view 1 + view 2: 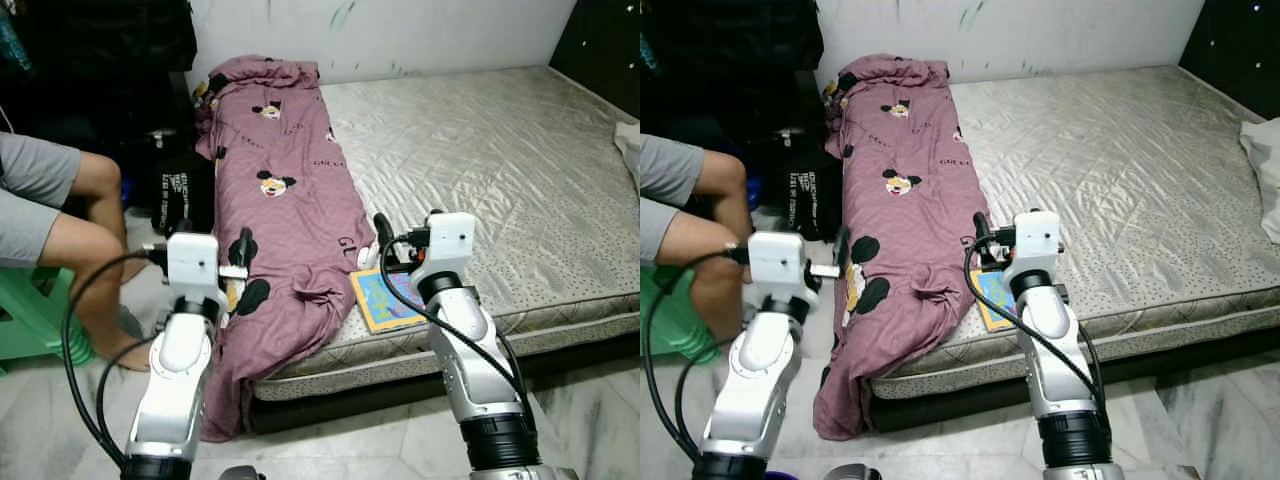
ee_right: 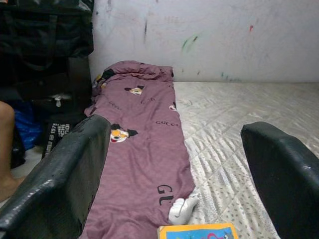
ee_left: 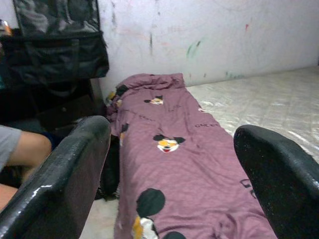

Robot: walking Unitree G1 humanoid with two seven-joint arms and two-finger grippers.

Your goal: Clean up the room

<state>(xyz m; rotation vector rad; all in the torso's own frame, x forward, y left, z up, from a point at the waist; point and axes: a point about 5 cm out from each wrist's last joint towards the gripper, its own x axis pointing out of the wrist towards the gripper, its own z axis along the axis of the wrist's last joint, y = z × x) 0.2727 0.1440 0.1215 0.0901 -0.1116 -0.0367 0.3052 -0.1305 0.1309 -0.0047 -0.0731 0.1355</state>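
Note:
A purple blanket (image 1: 285, 200) printed with cartoon mice lies along the left side of the bare grey mattress (image 1: 480, 150) and spills over its front edge to the floor. A colourful book (image 1: 385, 300) rests at the front edge of the mattress, beside the blanket. A small white balled item (image 2: 180, 210) lies between the book and the blanket. My left gripper (image 3: 172, 132) is open, held over the hanging part of the blanket. My right gripper (image 2: 175, 127) is open high above the book, with nothing between its fingers.
A person sits on a green stool (image 1: 35, 320) at the left, bare legs (image 1: 70, 240) close to my left arm. Black bags (image 1: 185, 190) stand by the wall behind. A white cloth (image 1: 1265, 160) lies at the mattress's right edge. Tiled floor (image 1: 350, 440) runs before the bed.

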